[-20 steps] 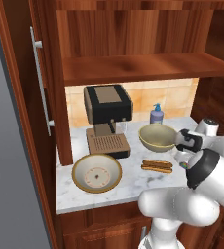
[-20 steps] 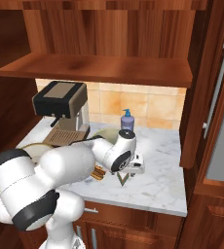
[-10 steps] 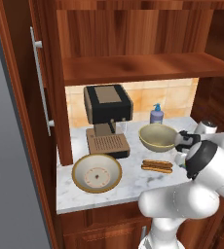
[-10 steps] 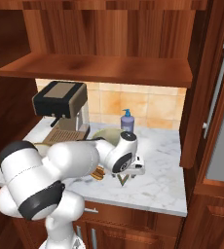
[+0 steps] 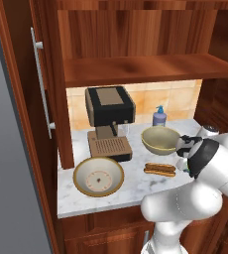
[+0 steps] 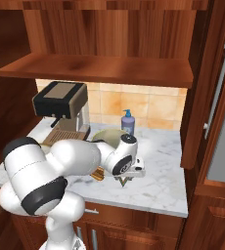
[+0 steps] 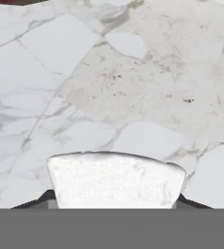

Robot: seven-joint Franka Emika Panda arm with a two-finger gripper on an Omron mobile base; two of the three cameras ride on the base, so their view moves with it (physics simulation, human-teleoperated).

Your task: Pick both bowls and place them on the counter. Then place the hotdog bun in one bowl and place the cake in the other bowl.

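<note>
Marble desk (image 5: 136, 191) under wooden cabinets. The jaws sit low, right of the bun (image 5: 160, 169), flanking a pale block judged to be the cake (image 7: 116, 180). Whether they grip it cannot be told. The deep bowl (image 5: 160, 140) stands just behind the bun.

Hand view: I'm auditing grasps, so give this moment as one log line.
claw: low at counter, grip unclear | pale block: between its tips | hotdog bun: lying on counter

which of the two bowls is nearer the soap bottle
The deeper olive-tan bowl, just in front of the blue soap bottle. The wide shallow bowl sits at the counter's front, in front of the coffee machine.
</note>
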